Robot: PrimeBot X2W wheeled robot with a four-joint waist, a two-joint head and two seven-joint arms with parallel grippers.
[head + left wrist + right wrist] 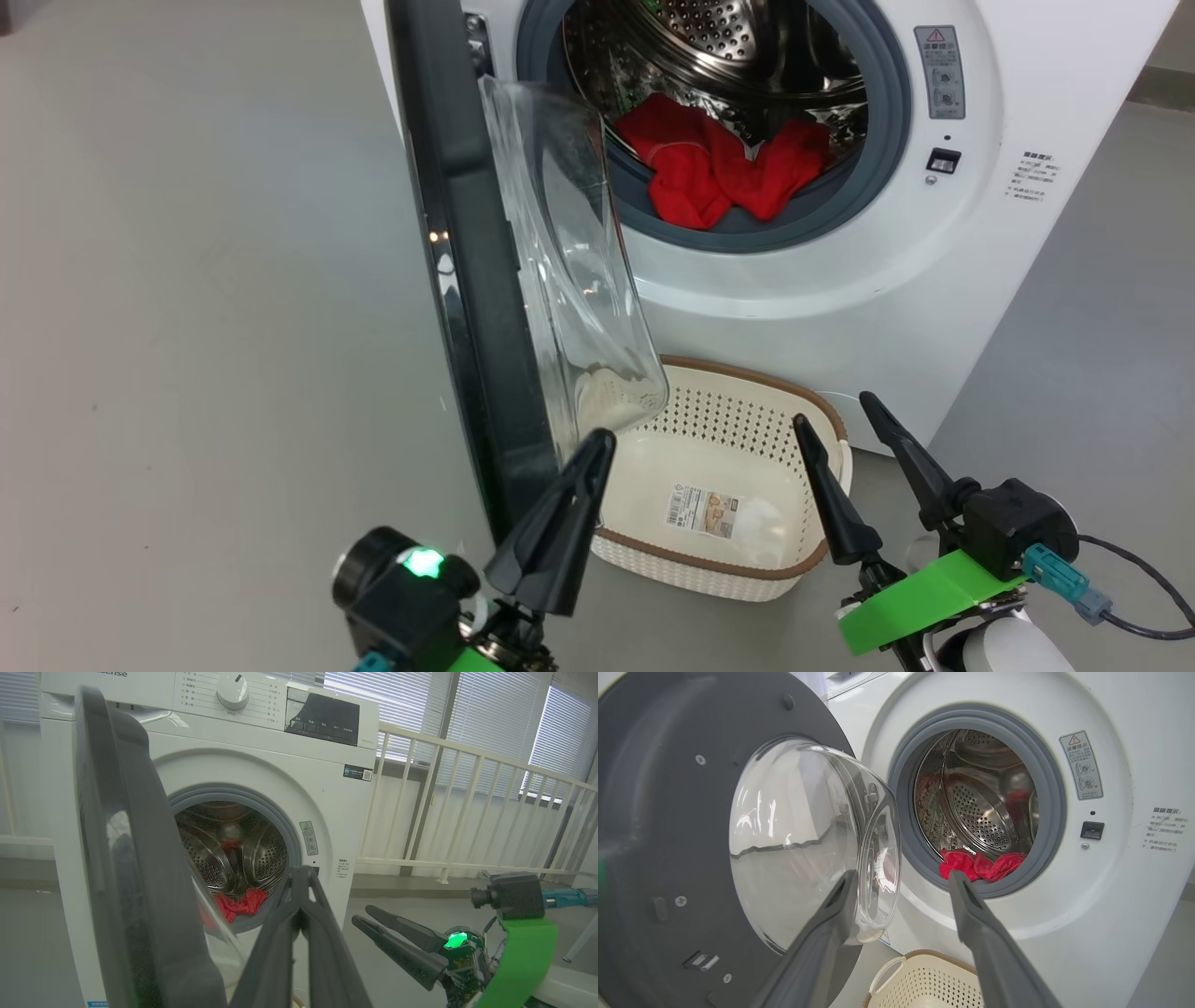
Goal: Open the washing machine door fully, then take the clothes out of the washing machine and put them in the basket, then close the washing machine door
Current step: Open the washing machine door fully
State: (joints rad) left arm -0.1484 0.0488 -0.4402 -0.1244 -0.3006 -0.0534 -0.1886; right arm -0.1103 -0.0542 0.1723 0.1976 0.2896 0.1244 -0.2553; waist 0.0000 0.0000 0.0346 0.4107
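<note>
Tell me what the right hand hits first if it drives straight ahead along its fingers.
Probably the grey seal at the opening's lower left, beside the clothes. The washing machine door bulges near one finger of the right hand and might catch first; depth is unclear.

The washing machine [822,308] had a smooth white shell with a soft sheen. Its drum [980,812] shone like polished steel, pricked with small holes, and the seal [1052,812] round the mouth looked like dull grey rubber. The door [467,280] showed a glossy black rim, a matt grey inner face and a clear glass window [798,840]. The clothes [719,173] were soft red cloth. The basket [728,420] was cream perforated plastic with a paper label [703,510], on a smooth matt grey floor [187,280].
</note>
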